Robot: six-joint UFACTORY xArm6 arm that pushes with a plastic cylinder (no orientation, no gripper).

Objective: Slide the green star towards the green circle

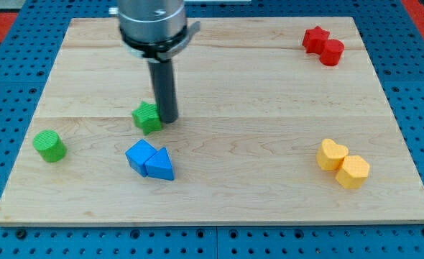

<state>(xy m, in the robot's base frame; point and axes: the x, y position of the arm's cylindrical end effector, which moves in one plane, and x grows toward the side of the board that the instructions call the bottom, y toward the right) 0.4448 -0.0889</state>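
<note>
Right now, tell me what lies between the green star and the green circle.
Nothing: the camera view shows only bare wooden board between the green star and the green circle. My tip touches the star's right side.

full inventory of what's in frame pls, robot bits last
green star: 1, green, left of centre, just to the view's left of my tip
green circle: 1, green, near the board's left edge, apart from the star
blue blocks: 2, blue, touching pair below the star; the right one looks triangular, the left one's shape is unclear
red blocks: 2, red, touching pair at the view's top right; left one star-like, right one rounded
yellow blocks: 2, yellow, touching pair at the view's right; left one heart-like, right one angular
wooden board: 1, light wood, fills most of the view
pegboard: 1, blue, around the board
my tip: 1, dark rod end, against the star's right side
</note>
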